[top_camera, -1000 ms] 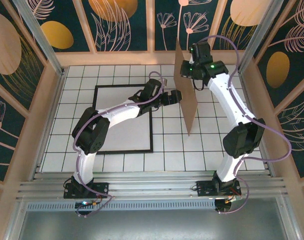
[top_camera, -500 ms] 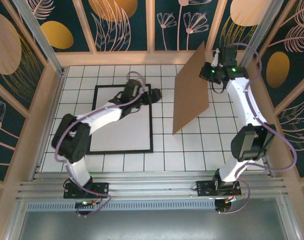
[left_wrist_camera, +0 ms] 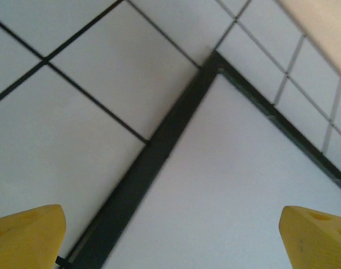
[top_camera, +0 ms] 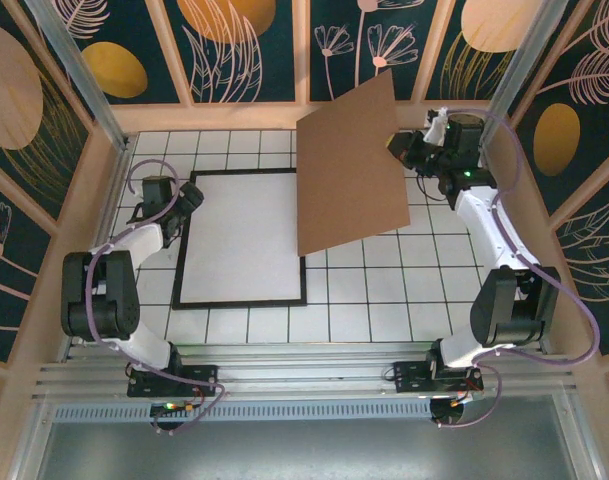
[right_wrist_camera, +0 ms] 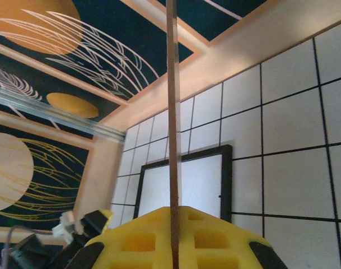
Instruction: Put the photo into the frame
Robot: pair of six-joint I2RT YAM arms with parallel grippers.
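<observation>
While the right gripper point(top_camera: 412, 150) clamps the cardboard board point(top_camera: 349, 170) aloft, the frame point(top_camera: 244, 302) lies flat at its eight o'clock, long axis twelve-to-six, seemingly holding the photo point(top_camera: 239, 240); the left gripper point(top_camera: 189, 195), spread wide, hovers nearer.

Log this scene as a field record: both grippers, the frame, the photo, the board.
left gripper: open, empty, over the frame's far-left corner
right gripper: shut on the cardboard board's right edge
cardboard board: held off the table, tilted, hiding the frame's far-right corner in the top view
frame: flat on the tiled table
photo: white sheet lying inside the frame, apparently face down
</observation>
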